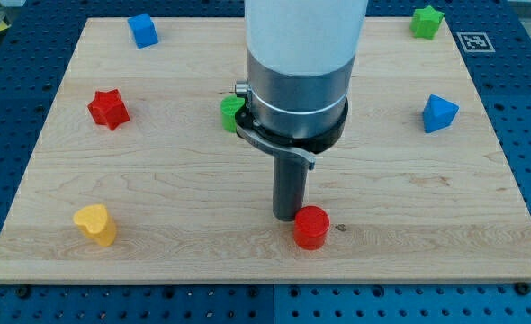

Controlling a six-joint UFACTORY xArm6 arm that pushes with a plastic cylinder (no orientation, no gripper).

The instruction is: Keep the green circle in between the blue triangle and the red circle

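On the wooden worktop (pixel 157 180), our tip (pixel 290 216) sits just left of the red circle (pixel 310 227); no jaws here. The green circle (pixel 231 112), behind the arm, needs gentle, centred nudges toward the blue triangle (pixel 439 113).

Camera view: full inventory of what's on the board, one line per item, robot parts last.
blue block: 1, blue, shape unclear, board's top left
green star: 1, green, board's top right corner
red star: 1, red, left side, mid height
green block: 1, green, near centre, partly hidden behind the arm, shape not clear
blue triangle: 1, blue, right side, mid height
yellow heart: 1, yellow, bottom left
red circle: 1, red, bottom centre
wooden board: 1, light wood, fills most of the view
marker tag: 1, black and white, off the board's top right corner
arm: 1, white and grey, centre top
my tip: 1, dark rod end, just left of the red circle, contact unclear
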